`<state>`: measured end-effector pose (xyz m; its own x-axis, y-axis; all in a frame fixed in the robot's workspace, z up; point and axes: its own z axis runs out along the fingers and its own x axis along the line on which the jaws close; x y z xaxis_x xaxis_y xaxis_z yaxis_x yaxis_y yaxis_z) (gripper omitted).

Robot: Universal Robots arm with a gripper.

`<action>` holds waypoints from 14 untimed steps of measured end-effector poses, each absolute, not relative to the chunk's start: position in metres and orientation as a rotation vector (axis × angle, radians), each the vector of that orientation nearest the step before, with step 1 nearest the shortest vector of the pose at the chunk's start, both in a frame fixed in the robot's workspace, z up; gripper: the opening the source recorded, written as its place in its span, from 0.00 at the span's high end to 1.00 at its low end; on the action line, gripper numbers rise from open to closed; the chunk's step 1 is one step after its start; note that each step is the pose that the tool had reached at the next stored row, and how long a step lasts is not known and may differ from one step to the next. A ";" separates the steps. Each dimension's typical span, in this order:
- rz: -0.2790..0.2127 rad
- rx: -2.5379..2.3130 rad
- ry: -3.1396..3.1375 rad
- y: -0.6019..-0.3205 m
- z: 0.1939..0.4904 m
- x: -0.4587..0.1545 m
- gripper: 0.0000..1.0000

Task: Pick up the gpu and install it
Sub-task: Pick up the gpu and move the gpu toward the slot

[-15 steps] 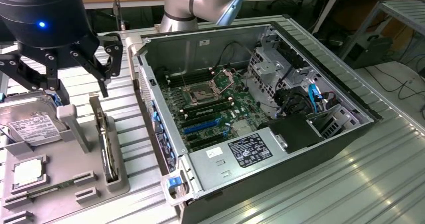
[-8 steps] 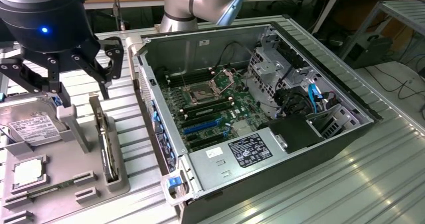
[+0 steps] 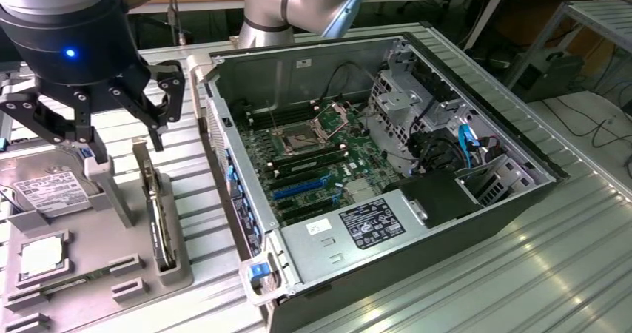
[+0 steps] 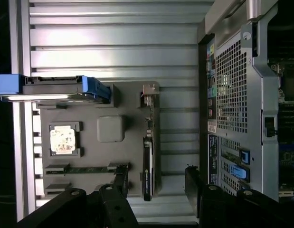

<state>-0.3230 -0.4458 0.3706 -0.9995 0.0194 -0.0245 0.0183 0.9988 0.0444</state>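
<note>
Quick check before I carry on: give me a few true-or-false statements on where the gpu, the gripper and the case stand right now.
1. The gpu stands on edge in the grey holder tray. True.
2. The gripper is shut on the gpu. False: it is open above the tray and holds nothing.
3. The computer case lies with its side open, the motherboard showing. True.
4. The hard drive sits inside the case. False: it rests on the tray, to the exterior view's left of the gpu.
</note>
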 end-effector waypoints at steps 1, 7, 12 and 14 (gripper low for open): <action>0.069 0.029 3.116 -0.446 0.370 -0.323 0.40; 0.069 0.029 3.116 -0.446 0.365 -0.323 0.40; 0.069 0.029 3.116 -0.446 0.357 -0.323 0.40; 0.069 0.030 3.116 -0.446 0.352 -0.323 0.40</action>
<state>-0.3230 -0.4462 0.3523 -0.9995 0.0195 -0.0245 0.0184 0.9988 0.0444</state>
